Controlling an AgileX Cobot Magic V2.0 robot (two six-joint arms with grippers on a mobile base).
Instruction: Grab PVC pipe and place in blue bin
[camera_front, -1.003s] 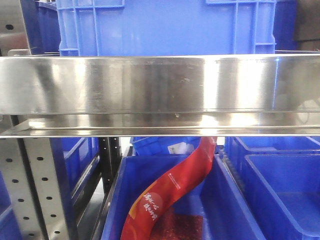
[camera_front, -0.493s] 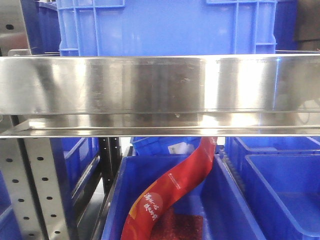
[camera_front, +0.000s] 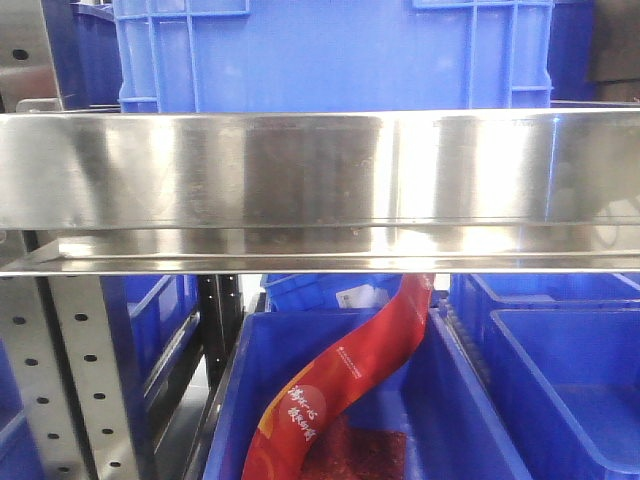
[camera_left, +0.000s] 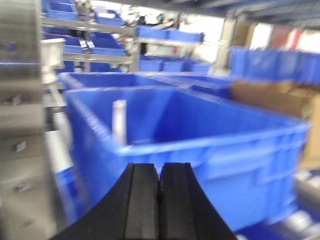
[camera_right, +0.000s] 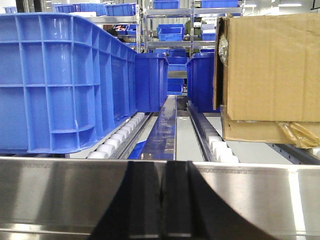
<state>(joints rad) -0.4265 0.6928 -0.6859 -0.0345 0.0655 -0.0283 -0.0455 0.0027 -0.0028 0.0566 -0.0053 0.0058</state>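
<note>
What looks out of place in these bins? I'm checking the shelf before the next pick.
A long red printed bag lies draped and curved across the lower blue bin, its top poking up past the steel shelf edge. In the left wrist view, a pale pipe-like piece stands upright inside a blue bin.

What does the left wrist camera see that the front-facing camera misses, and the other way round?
Only the left wrist view shows the left gripper, its black fingers pressed together, and a pale upright pipe standing inside a big blue bin just ahead; the picture is blurred. Only the front-facing view shows a shiny steel shelf rail across the middle, a perforated upright, and a red printed packet curving up out of a lower blue crate. Both show blue plastic bins on metal racking.
</note>
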